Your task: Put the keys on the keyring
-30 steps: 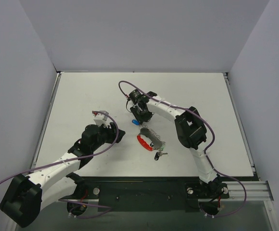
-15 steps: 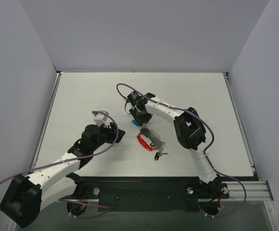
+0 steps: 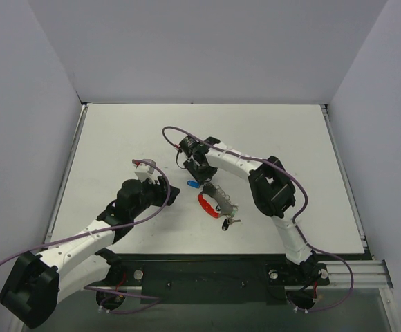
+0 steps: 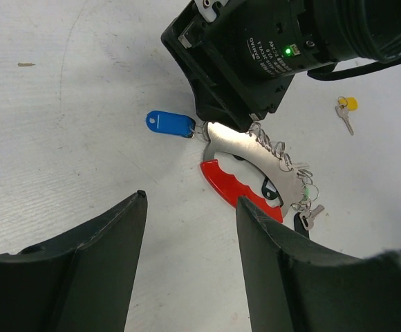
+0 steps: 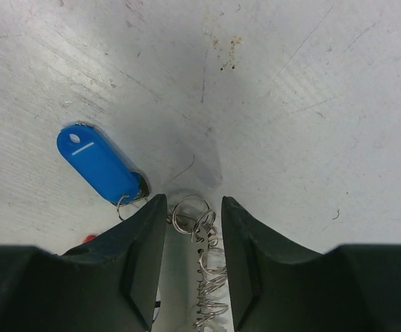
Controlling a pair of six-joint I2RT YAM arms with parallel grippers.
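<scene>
**Right arm at the rings, a yellow key not yet threaded**

I have the right gripper (image 5: 192, 207) low over the far end of the keyring (image 4: 238, 188), which lies flat on the table (image 3: 117, 138) between the two arms. Its jaws stand partly spread, astride a string of small wire rings (image 5: 195, 220). I see table on both sides of the rings, so I judge it is not pinching them.

The blue tag (image 4: 169, 124) lies just beside that end, its own little ring touching the silvery tip. I cannot tell whether it is hooked on.

A small bunch of keys (image 4: 305, 216) sits at the near end of the keyring, one with a green cap. They seem threaded on already, though the detail is too fine to be sure.

The yellow key (image 4: 346, 105) lies loose, well apart on the far side of the right arm.

My left gripper (image 4: 190, 207) hovers to the left of the keyring, spread wide with nothing between its fingers.

My reading is that I am mid-task, working at the ring end. The next move calls for a firm hold on the keyring's body, probably the red grip, with the left arm. The right can then fetch the yellow key and work its ring on. The rings are thin and lie flat, so I expect a pinch to slip unless the fingers come down square.
</scene>
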